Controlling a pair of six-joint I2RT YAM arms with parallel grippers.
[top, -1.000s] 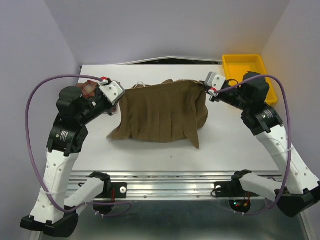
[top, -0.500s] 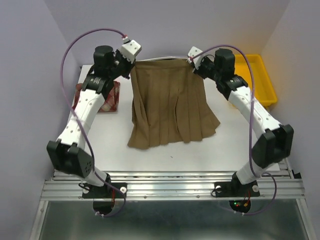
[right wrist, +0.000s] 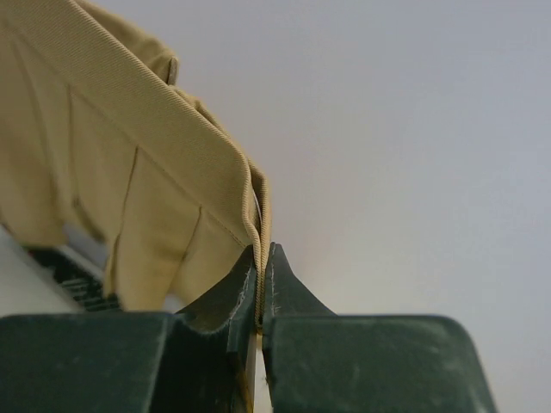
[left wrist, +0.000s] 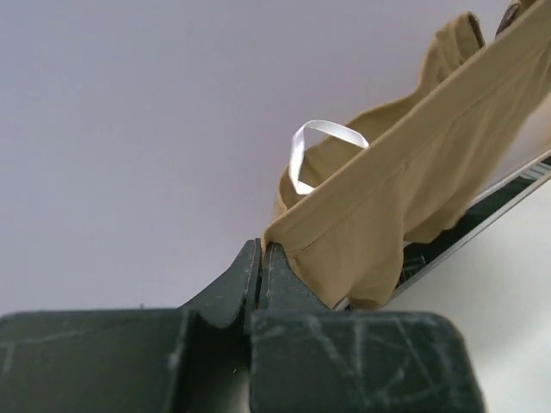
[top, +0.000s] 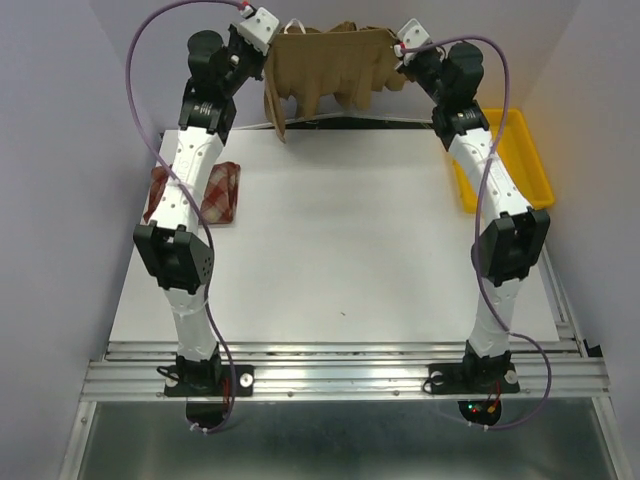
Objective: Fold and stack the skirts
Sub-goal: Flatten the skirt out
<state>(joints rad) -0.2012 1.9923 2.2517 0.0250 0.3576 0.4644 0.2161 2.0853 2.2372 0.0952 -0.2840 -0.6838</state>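
Note:
The tan-brown skirt hangs in the air above the table's far edge, stretched between both grippers. My left gripper is shut on its left waistband corner; the left wrist view shows the jaws pinching the tan fabric, with a white hanger loop above. My right gripper is shut on the right waistband corner, seen pinched in the right wrist view on the tan cloth. The red-and-cream plaid skirt lies folded on the table's left side.
A yellow plastic tray sits at the table's right far side. The white table spans the middle. Both arms are stretched far up and back toward the rear wall.
Both arms have lifted the tan skirt up and back, from hanging over the table to hanging bunched above the far edge. The plaid skirt has not moved.

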